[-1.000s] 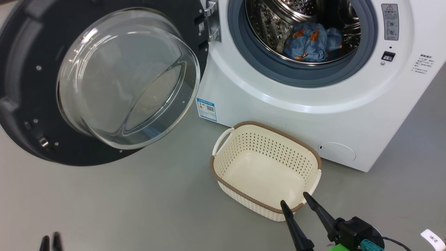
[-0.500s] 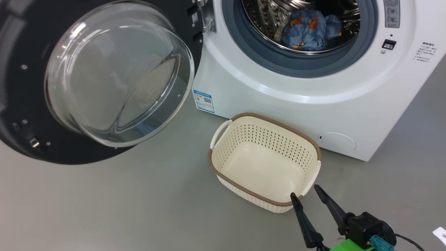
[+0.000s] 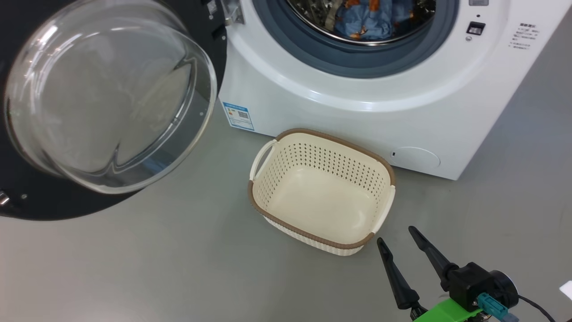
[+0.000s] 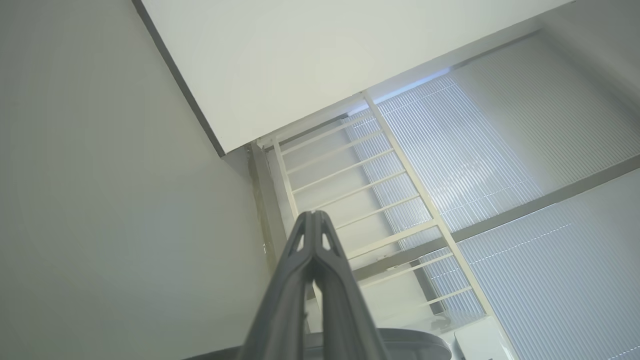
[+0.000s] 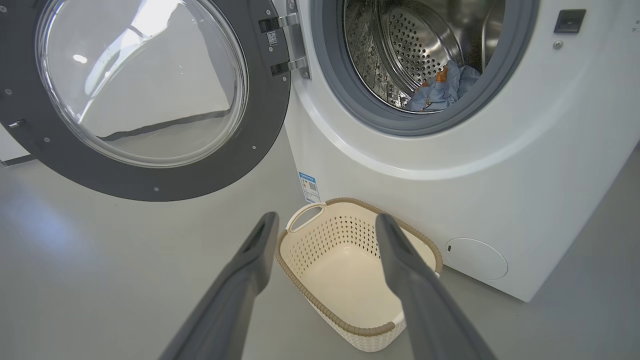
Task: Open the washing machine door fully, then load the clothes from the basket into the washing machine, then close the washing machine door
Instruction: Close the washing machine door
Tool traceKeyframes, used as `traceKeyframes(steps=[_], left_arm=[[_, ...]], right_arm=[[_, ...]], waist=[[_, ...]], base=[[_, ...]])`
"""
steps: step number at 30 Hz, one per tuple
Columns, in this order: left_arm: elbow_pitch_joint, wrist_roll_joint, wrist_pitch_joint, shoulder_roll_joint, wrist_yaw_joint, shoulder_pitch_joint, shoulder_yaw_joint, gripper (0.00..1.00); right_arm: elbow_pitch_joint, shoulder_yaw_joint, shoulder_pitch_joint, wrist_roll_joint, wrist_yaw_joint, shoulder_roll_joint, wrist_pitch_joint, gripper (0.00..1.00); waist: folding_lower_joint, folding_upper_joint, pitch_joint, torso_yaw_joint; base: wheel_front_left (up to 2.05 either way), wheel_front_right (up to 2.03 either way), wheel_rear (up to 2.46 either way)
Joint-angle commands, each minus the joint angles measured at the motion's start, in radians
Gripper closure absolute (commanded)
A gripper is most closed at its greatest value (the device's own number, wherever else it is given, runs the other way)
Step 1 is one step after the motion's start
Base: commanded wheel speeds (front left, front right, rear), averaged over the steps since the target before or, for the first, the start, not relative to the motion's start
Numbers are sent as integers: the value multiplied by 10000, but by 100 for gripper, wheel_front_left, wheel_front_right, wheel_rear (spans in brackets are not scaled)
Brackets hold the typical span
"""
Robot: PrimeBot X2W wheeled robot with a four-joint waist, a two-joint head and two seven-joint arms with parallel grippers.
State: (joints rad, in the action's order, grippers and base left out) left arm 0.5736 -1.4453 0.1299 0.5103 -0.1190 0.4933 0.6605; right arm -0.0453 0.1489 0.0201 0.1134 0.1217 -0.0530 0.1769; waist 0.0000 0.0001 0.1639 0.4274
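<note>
Some clothes (image 3: 366,20) show, drum (image 3: 311,12) top cropped; left jaws closed, right jaws apart

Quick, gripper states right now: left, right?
Left gripper: jaws shut, holding nothing.
Right gripper: jaws open, empty, beside the cream perforated plastic basket.

A white slip (image 3: 567,290) lies on the grey floor (image 3: 134,268), near right; a white railed frame (image 4: 400,156) fronts ribbed panels (image 4: 500,165).
</note>
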Motion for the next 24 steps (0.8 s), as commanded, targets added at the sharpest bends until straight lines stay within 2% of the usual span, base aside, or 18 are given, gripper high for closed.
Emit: traceKeyframes(steps=[1, 6, 12, 24], left_arm=[[-26, -159, 253, 848, -20, 322, 266, 100], [1156, -758, 1045, 1536, 96, 873, 531, 100], [2186, -1043, 1579, 2013, 77, 1189, 647, 100], [2709, -980, 2269, 2050, -107, 1838, 56, 100]], right_arm=[[316, 255, -156, -135, 90, 28, -31, 0], [631, 243, -186, -363, 90, 16, -287, 0], [1033, 261, -137, -478, 90, -139, -618, 0], [1671, 210, -195, -688, 90, -264, -1021, 0]], waist=[[0, -1, 169, -190], [0, -1, 391, -540], [0, -1, 655, -838], [0, -1, 1340, -991]], base=[[0, 0, 0], [0, 0, 0], [0, 0, 0], [0, 0, 0]])
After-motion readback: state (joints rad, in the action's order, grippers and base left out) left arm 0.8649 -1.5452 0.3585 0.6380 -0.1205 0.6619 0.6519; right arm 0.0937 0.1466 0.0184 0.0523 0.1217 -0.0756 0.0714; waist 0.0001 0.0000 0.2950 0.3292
